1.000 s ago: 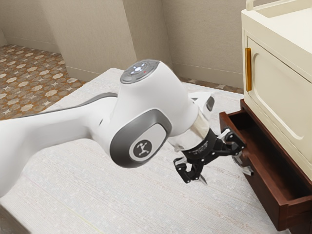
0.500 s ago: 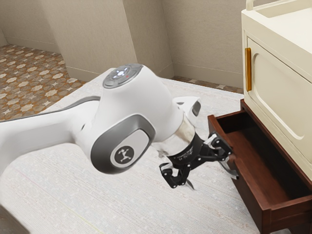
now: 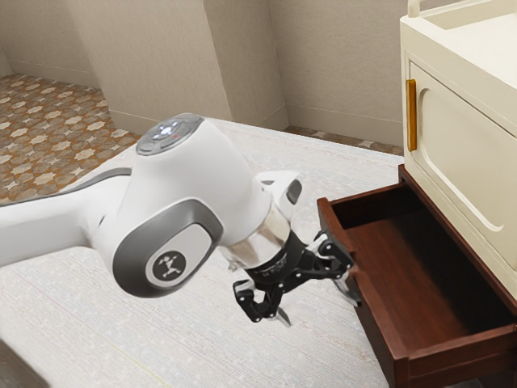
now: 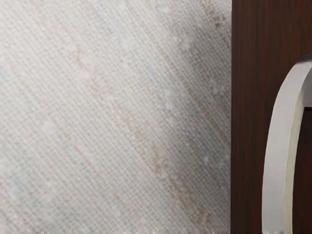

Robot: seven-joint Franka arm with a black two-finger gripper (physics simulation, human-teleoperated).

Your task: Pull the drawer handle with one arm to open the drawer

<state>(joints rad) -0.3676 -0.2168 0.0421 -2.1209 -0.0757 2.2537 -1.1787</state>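
While open, one drawer (image 3: 460, 353) with one curved handle (image 4: 279, 156) beside one gripper (image 3: 319, 309).

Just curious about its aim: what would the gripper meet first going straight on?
Probably the pale rug, though depth is unclear; one side of the gripper might brush the drawer handle.

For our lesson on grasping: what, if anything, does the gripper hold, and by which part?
Nothing is held: the gripper is open, with one finger at the drawer handle.
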